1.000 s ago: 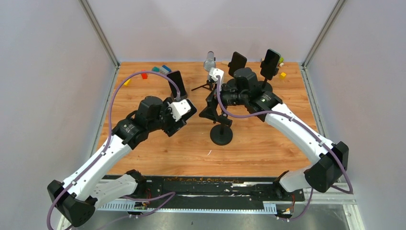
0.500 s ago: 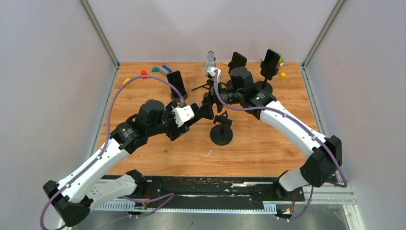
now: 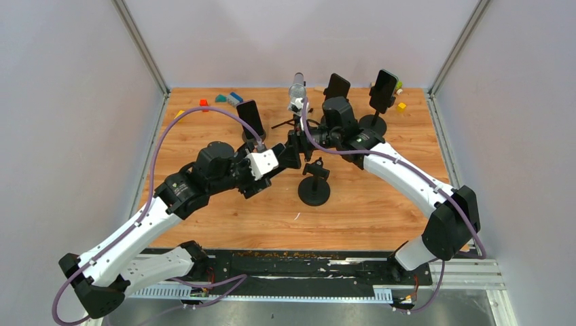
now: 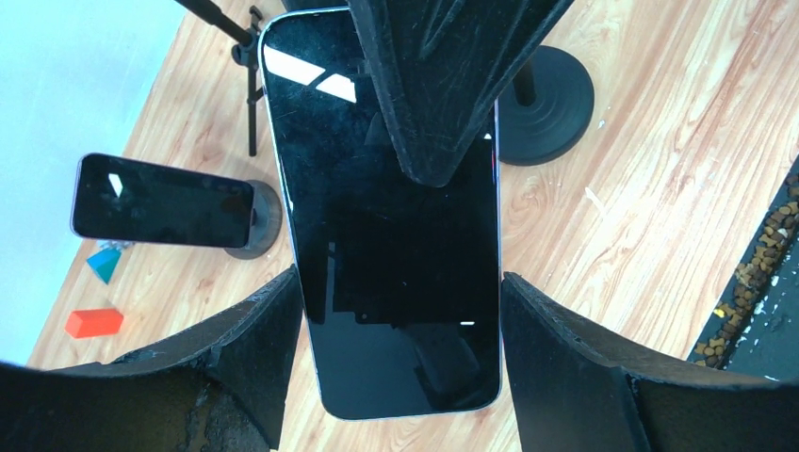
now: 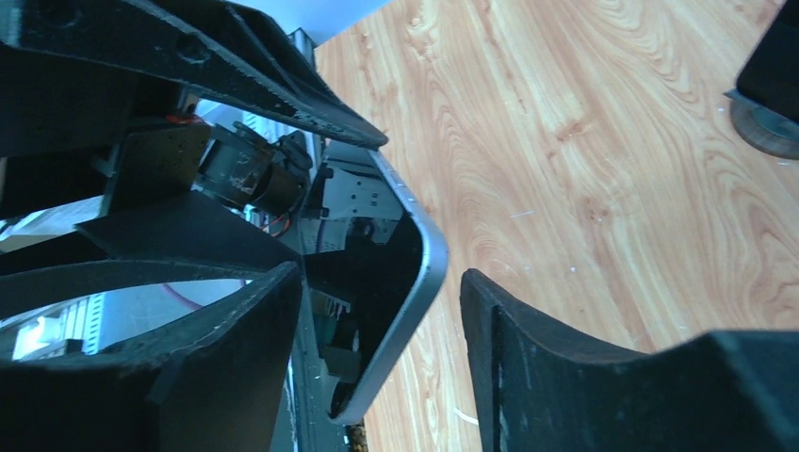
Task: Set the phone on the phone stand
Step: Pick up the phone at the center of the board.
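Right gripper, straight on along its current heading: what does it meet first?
The black-screened, silver-edged smartphone, which sits between the right gripper's open fingers. Just behind it is the left gripper holding that phone. How much depth separates them is unclear.

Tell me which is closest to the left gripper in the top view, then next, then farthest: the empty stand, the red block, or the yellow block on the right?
From the left gripper:
1. The empty stand, just beside it toward the right.
2. The red block, at the back left.
3. The yellow block, at the back right.
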Available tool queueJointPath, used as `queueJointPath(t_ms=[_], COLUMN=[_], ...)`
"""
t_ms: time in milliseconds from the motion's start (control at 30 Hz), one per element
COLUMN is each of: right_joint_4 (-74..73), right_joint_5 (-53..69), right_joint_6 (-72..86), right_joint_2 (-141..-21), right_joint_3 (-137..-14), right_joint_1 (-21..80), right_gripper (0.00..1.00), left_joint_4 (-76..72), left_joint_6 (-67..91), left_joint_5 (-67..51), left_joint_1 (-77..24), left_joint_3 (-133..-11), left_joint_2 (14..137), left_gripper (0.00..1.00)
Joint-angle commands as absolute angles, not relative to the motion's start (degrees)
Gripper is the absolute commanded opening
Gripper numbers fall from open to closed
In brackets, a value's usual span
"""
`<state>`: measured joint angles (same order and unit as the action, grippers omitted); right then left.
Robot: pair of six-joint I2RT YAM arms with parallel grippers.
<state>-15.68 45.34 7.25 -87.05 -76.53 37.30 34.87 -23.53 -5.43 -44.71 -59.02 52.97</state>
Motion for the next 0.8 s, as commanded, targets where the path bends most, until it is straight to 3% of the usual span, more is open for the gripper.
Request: queueJointPath(t_ms=[0, 267, 467, 567, 633, 733, 767], right_joint_4=[-9.91, -7.83, -7.82, -7.89, -8.22, -9.84, -10.68], right_joint_5=[51.33, 54.33, 53.78, 53.24, 52.71, 51.92, 51.64], right_joint_6=[10.19, 11.75, 11.63, 11.07, 10.23, 7.73, 6.6], right_joint_2=[-87.18, -87.71, -87.73, -87.15, -86.5, -85.52, -85.04], right_joint_3=[-75.91, -75.21, -75.41, -75.2, -74.98, -75.05, -75.18], right_joint_1=[36.97, 36.89, 36.8, 36.29, 35.92, 35.6, 35.57], right_gripper=[0.6, 0.36, 0.0, 0.0, 0.0, 0.0, 0.0], left_joint_4=[29.94, 28.48, 28.13, 28.76, 29.87, 30.9, 31.32], left_joint_6=[-24.88, -25.56, -25.62, -25.85, -25.86, -25.74, -25.66], left_joint_5=[-3.68, -1.73, -1.81, -3.17, -4.37, -5.82, -6.4], left_joint_1=[-45.39, -45.79, -46.2, -46.39, -46.4, -46.41, -46.41], left_joint_3=[-62.21, -62.04, -61.81, -61.88, -62.02, -62.14, -62.23], left_joint_2=[52.45, 52.92, 53.38, 53.27, 53.15, 52.26, 51.8], left_gripper=[0.0, 0.0, 0.0, 0.01, 0.17, 0.53, 0.6])
